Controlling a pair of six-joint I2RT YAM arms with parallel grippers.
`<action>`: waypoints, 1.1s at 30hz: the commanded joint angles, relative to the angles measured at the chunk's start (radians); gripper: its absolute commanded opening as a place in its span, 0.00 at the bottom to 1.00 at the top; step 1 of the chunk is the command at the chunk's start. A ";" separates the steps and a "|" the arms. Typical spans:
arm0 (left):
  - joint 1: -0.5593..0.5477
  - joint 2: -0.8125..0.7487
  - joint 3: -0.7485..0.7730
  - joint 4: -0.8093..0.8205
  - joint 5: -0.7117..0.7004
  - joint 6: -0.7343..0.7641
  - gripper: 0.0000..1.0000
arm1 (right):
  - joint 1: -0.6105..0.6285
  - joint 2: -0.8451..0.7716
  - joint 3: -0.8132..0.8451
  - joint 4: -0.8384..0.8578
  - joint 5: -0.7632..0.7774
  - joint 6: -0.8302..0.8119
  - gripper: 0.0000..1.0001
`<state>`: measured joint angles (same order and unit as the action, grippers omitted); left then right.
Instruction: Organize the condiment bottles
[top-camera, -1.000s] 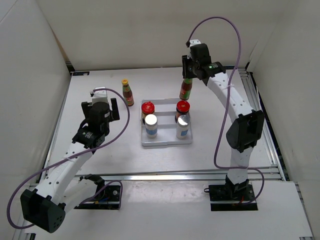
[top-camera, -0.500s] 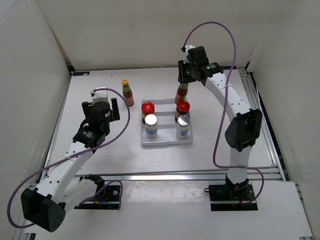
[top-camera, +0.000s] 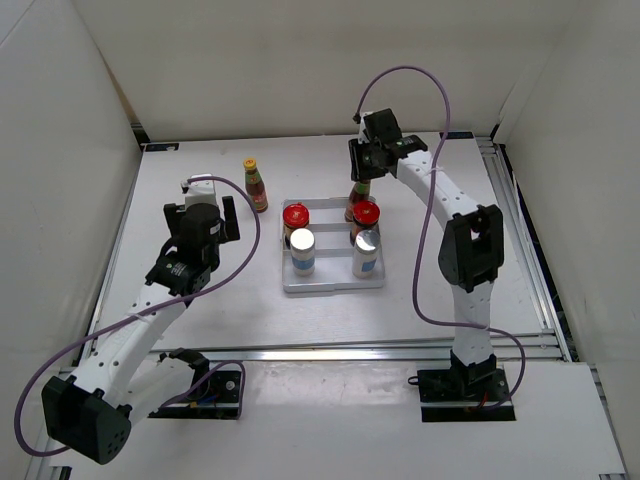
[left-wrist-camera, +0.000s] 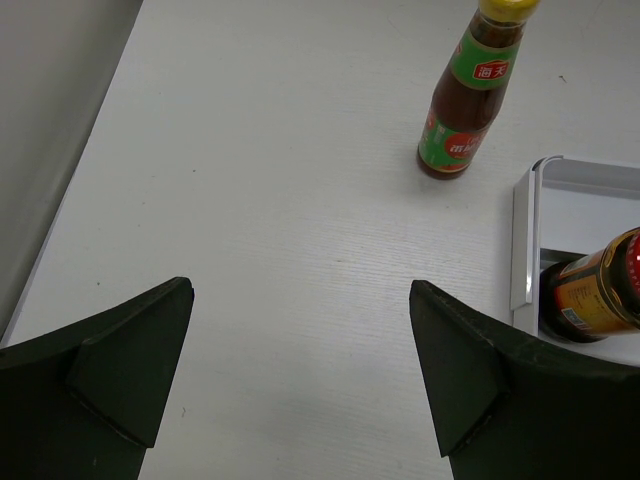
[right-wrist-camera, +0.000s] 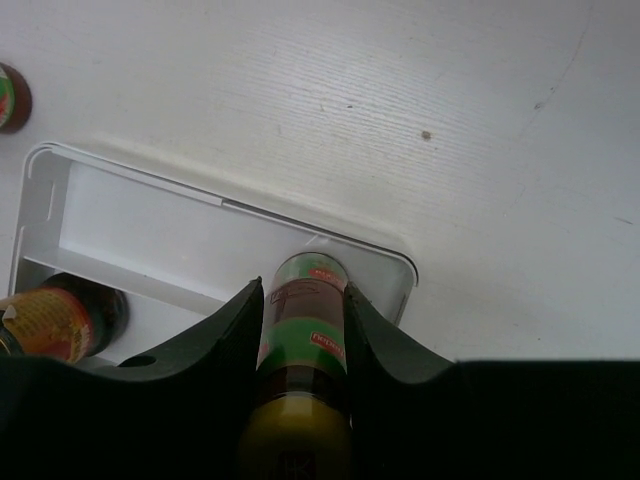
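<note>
My right gripper (top-camera: 362, 172) is shut on a slim red-sauce bottle (top-camera: 356, 193) with a yellow cap. In the right wrist view the gripper (right-wrist-camera: 303, 300) holds the bottle (right-wrist-camera: 305, 320) upright, its base at the far right corner of the white tray (right-wrist-camera: 150, 220). The tray (top-camera: 333, 283) holds two dark jars with red lids (top-camera: 295, 216) (top-camera: 365, 213) and two silver-capped shakers (top-camera: 301, 245) (top-camera: 366, 247). The second sauce bottle (top-camera: 256, 185) stands on the table left of the tray. My left gripper (top-camera: 215, 213) is open and empty, near and left of that bottle (left-wrist-camera: 470, 95).
White walls enclose the table on the left, back and right. The left wrist view shows the tray's left rim (left-wrist-camera: 520, 240) and a dark jar (left-wrist-camera: 595, 295) inside it. The right wrist view shows a jar (right-wrist-camera: 50, 320) in the tray's middle row.
My right gripper has moved left and down with the sauce bottle, from just behind the tray's far right corner to the corner itself. The left arm has not moved.
</note>
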<state>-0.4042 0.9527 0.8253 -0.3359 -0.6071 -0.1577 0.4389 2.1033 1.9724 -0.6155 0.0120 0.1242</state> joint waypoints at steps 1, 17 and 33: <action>-0.004 -0.006 -0.002 0.006 0.003 -0.008 1.00 | -0.002 -0.026 -0.001 0.079 0.016 0.006 0.00; -0.004 -0.006 -0.002 0.006 0.012 -0.008 1.00 | 0.037 -0.081 -0.079 0.117 0.048 0.006 1.00; 0.011 0.073 0.029 -0.003 0.177 -0.017 1.00 | 0.027 -0.567 -0.283 0.169 0.092 0.014 1.00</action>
<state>-0.4034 0.9958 0.8257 -0.3359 -0.5640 -0.1658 0.4725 1.6531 1.7584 -0.4873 0.0879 0.1375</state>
